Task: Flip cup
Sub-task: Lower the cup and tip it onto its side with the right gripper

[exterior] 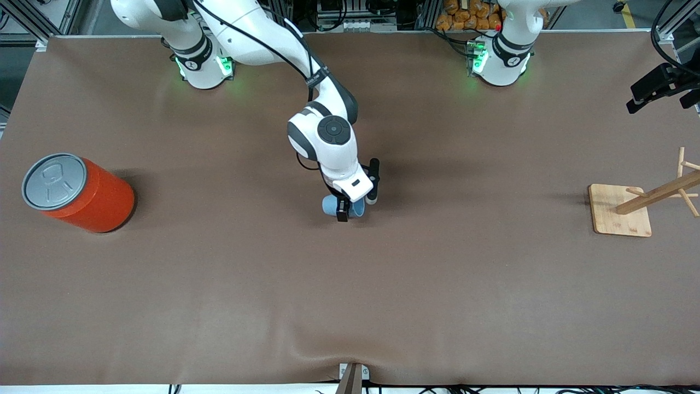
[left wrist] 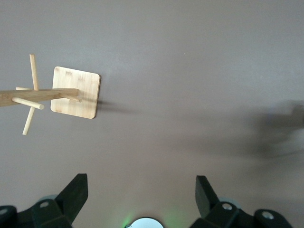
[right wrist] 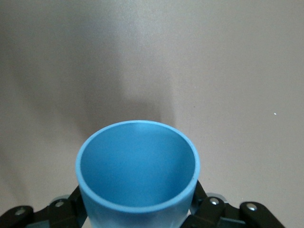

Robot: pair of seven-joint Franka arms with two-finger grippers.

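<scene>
Cup (right wrist: pixel 137 171): held over mid-table (exterior: pixel 350 301).
Right gripper (exterior: pixel 350 208): clamped around the cup's body.
Left gripper (left wrist: pixel 141 192): wide, empty, waiting.
Risk: smooth tapered wall may slip while turning.

Rack (exterior: pixel 661 191) cut off at edge

a: what's the table (exterior: pixel 350 284) like?
b: brown cloth all over, rippled at the edge nearest the front camera.
a: and what's on it?
b: an orange can (exterior: pixel 82 192) standing well off from the right claw (exterior: pixel 350 210), toward the right arm's end. a wooden rack (exterior: pixel 645 203) on a square base sits well apart too, toward the left arm's end, below the left claw (left wrist: pixel 141 190).
</scene>
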